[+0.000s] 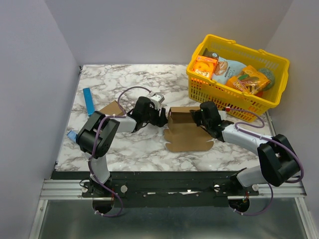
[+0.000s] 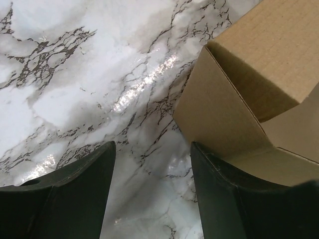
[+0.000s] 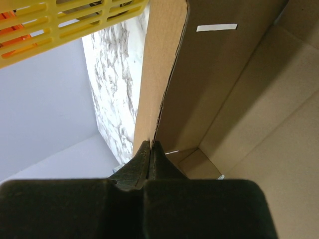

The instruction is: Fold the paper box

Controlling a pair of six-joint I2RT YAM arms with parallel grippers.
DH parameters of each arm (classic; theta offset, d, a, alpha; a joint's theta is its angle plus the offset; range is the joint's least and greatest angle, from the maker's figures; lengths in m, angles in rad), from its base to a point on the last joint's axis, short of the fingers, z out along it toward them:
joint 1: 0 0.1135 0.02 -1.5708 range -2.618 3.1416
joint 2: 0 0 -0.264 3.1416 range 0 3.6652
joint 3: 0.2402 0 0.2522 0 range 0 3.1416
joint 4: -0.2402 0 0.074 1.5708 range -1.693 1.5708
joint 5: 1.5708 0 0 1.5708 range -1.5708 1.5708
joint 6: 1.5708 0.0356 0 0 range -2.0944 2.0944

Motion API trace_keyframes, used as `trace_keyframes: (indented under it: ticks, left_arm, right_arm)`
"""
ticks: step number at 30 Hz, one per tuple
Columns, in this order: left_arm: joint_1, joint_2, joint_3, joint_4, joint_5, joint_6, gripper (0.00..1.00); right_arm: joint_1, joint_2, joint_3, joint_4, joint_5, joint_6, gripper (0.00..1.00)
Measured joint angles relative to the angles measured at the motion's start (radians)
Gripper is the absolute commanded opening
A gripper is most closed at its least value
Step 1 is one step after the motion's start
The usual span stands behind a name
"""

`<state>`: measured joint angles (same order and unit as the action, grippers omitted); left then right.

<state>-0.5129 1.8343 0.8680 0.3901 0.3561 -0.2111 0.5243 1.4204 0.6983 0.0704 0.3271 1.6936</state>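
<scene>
Half-raised paper box (image 1: 187,132) at desk (image 1: 134,149) centre, flat flaps trailing toward 6 o'clock.
At raised wall's 3 o'clock end, right gripper (image 3: 150,147) pinched tight on cardboard edge; at 9 o'clock corner, left gripper (image 2: 153,145) jaws apart, empty. Yellow basket (image 1: 219,97) close at 1 o'clock; bare marble toward 7 o'clock.

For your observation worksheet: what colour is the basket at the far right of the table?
Yellow. The basket shows best in the top external view.

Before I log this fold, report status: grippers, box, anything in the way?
Left gripper open beside paper box. Right gripper shut on its wall. Yellow basket close by.
</scene>
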Motion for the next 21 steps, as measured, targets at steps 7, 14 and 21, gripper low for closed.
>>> trace_keyframes:
  ticks: [7,14,21]
  left_arm:
    - [-0.021,0.0,-0.001,0.014,0.0,-0.003,0.7]
    - [-0.053,-0.017,-0.045,0.061,-0.024,0.001,0.71]
    - [-0.071,-0.068,-0.124,0.148,-0.035,0.0,0.72]
  right_arm:
    - [0.0,0.0,0.0,0.0,0.0,0.0,0.0]
    - [0.0,0.001,0.0,-0.001,0.001,0.0,0.01]
    - [0.0,0.001,0.0,0.0,0.001,0.0,0.01]
